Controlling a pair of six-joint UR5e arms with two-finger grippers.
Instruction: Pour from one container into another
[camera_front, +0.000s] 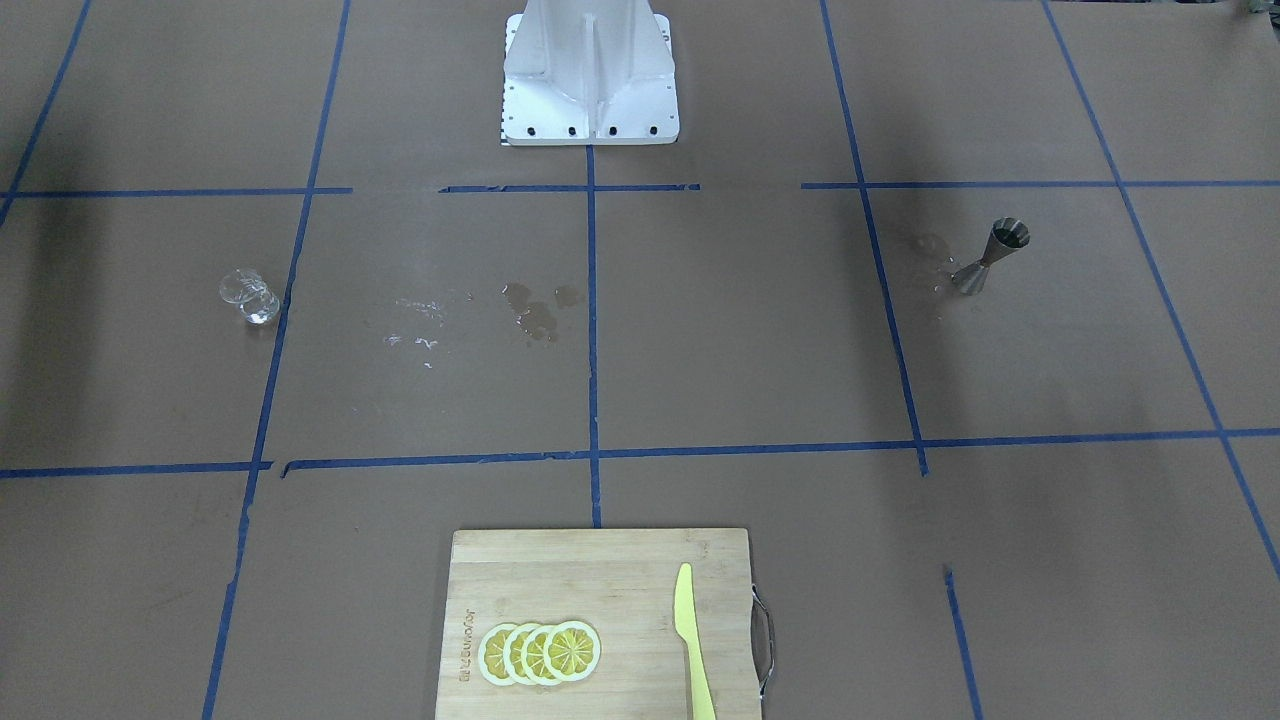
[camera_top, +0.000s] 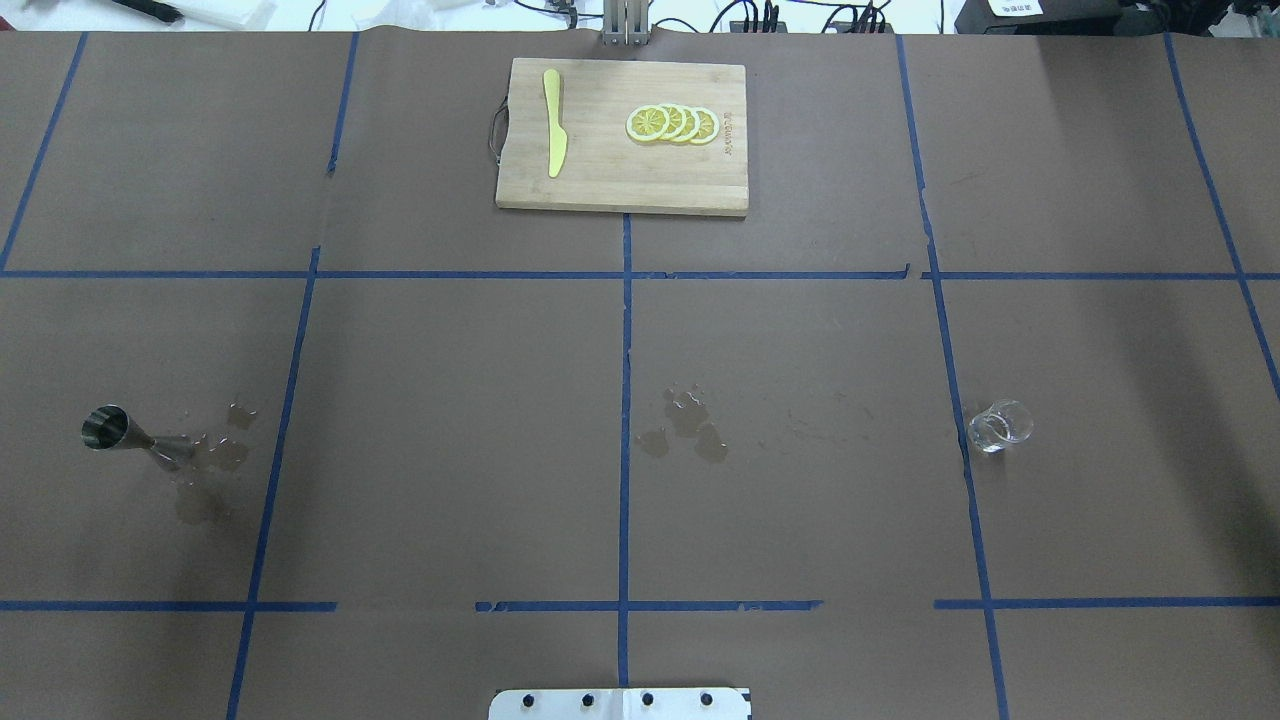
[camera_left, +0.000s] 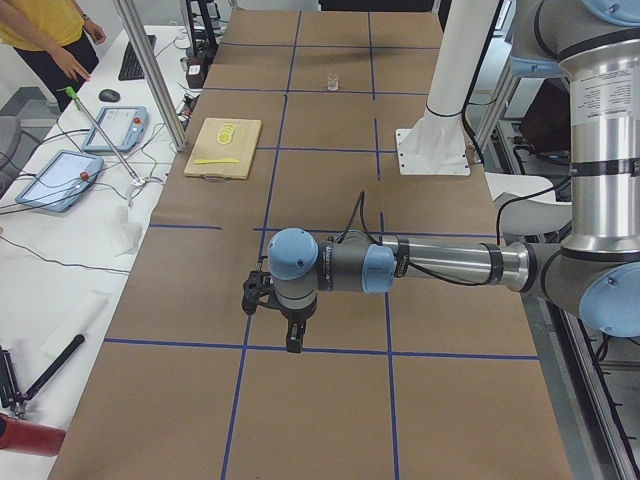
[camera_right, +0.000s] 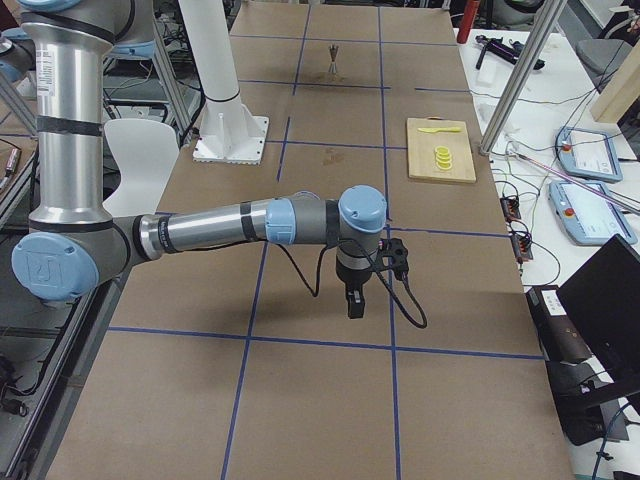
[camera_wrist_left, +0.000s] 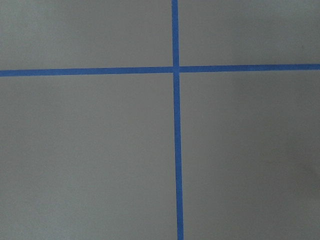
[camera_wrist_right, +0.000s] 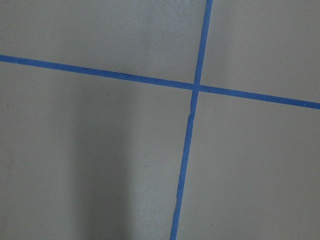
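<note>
The bench (camera_top: 450, 450) is being covered by brown paper that is being divided into large squares by blue tape (camera_top: 625, 400), and wide bare squares are being left open between the things. The clear, round, thick-based glass (camera_front: 250, 297) is being shown at middle left of the front view, just beside a tape line. The silver-grey metal jigger (camera_front: 990, 257), hourglass-shaped, is being shown at middle right, well apart from the glass. Dark wet patches (camera_top: 215, 455) are being seen touching its foot, and more (camera_top: 690, 430) near the centre line. At the bottom edge of the front view a bamboo cutting board (camera_front: 600, 570) with a metal handle is carrying a yellow knife (camera_front: 692, 640) and overlapping lemon slices (camera_front: 540, 652).

The left arm (camera_left: 440, 265) and the right arm (camera_right: 210, 228) are being held well above bare paper, far from both vessels. How wide either arm's jaws are standing cannot be told; nothing is being seen touching them.
</note>
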